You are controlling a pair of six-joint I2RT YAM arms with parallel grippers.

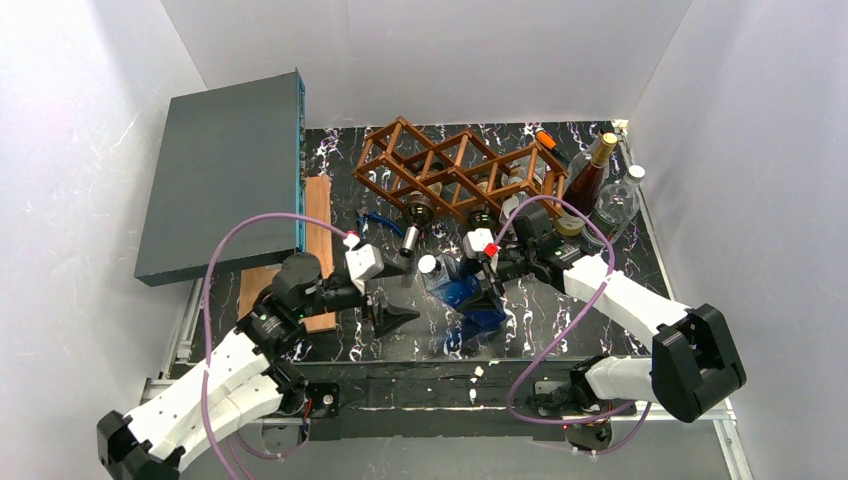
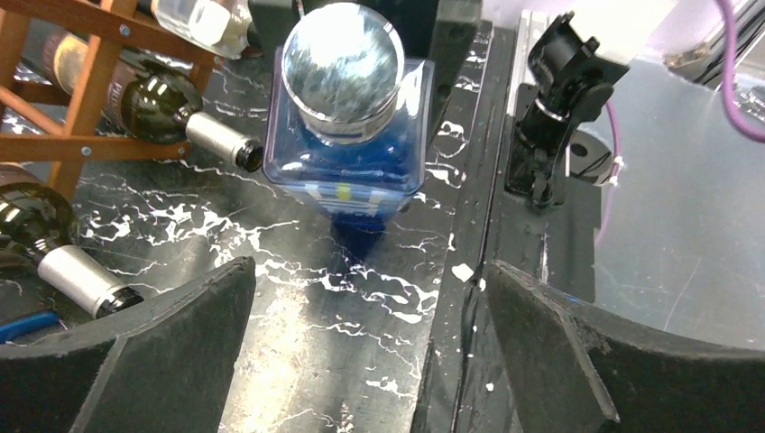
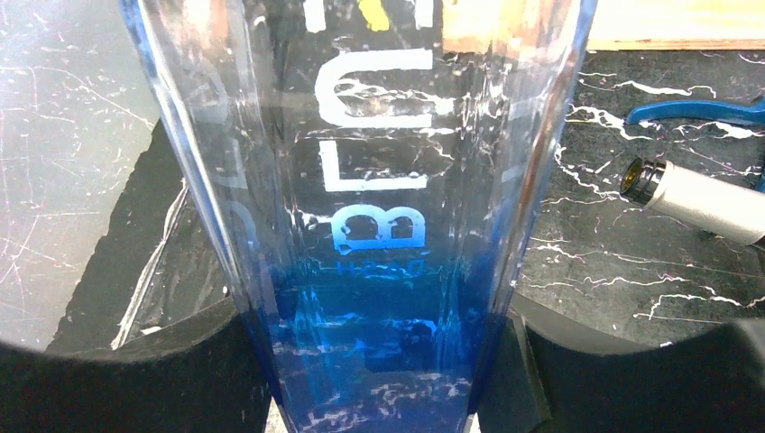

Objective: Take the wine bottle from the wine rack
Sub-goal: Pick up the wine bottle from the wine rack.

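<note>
The wine rack (image 1: 450, 165), a brown wooden lattice, lies at the back of the black marbled table. The wine bottle (image 1: 455, 285) is a square blue glass one with a round clear stopper. It is tilted over the table in front of the rack and apart from it. My right gripper (image 1: 487, 297) is shut on its lower body, and the blue glass (image 3: 370, 225) fills the space between the pads (image 3: 135, 379). My left gripper (image 1: 392, 315) hangs open and empty just left of the bottle (image 2: 347, 126). Two dark bottles (image 2: 162, 108) with silver necks lie in the rack (image 2: 86, 99).
A grey flat box (image 1: 225, 170) leans at the back left over a wooden board (image 1: 318, 200). A brown bottle (image 1: 590, 175) and a clear bottle (image 1: 618, 200) stand at the back right. A blue tool (image 1: 375, 222) lies in front of the rack's left end. White walls enclose the table.
</note>
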